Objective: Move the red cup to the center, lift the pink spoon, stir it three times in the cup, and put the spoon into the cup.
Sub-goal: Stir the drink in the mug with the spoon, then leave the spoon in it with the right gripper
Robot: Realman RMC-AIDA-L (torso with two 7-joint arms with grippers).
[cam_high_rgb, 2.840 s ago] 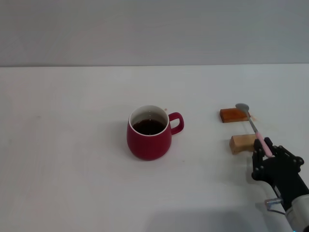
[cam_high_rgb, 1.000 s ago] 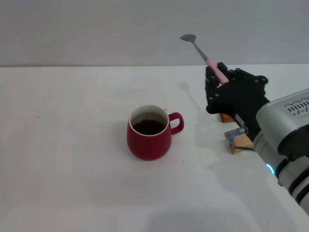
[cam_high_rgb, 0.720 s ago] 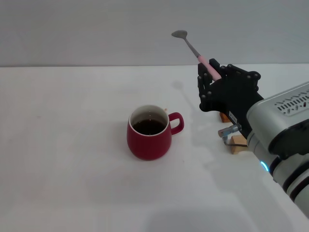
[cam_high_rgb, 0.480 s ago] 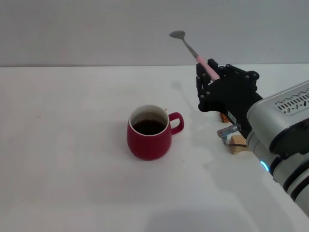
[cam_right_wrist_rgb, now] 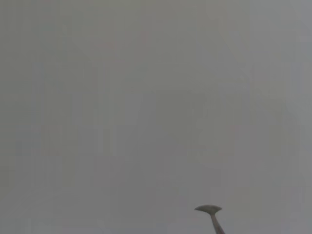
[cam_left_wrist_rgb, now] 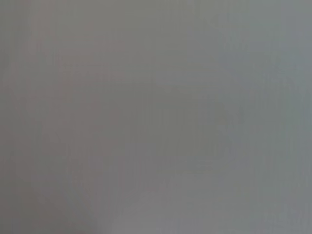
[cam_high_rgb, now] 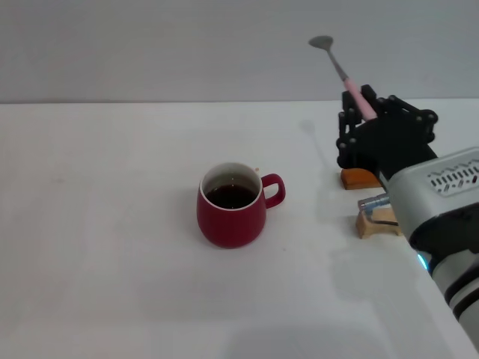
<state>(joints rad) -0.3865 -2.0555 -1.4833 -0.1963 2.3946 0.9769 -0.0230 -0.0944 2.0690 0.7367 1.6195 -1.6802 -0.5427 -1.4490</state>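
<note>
The red cup (cam_high_rgb: 231, 206) stands upright near the middle of the white table (cam_high_rgb: 112, 187), handle to the right, with dark liquid inside. My right gripper (cam_high_rgb: 364, 112) is raised to the right of the cup, shut on the pink handle of the pink spoon (cam_high_rgb: 342, 72). The spoon points up and to the left, its grey bowl high against the wall. The spoon's bowl also shows in the right wrist view (cam_right_wrist_rgb: 209, 210). The left gripper is out of view; the left wrist view shows only grey.
An orange-brown block (cam_high_rgb: 360, 178) and a light wooden block (cam_high_rgb: 376, 222) lie on the table at the right, partly behind my right arm (cam_high_rgb: 441, 209). A grey wall stands behind the table's far edge.
My right gripper lifted the spoon off the two blocks and carried it up and left toward the cup. In the last half second it moved back to the right.
</note>
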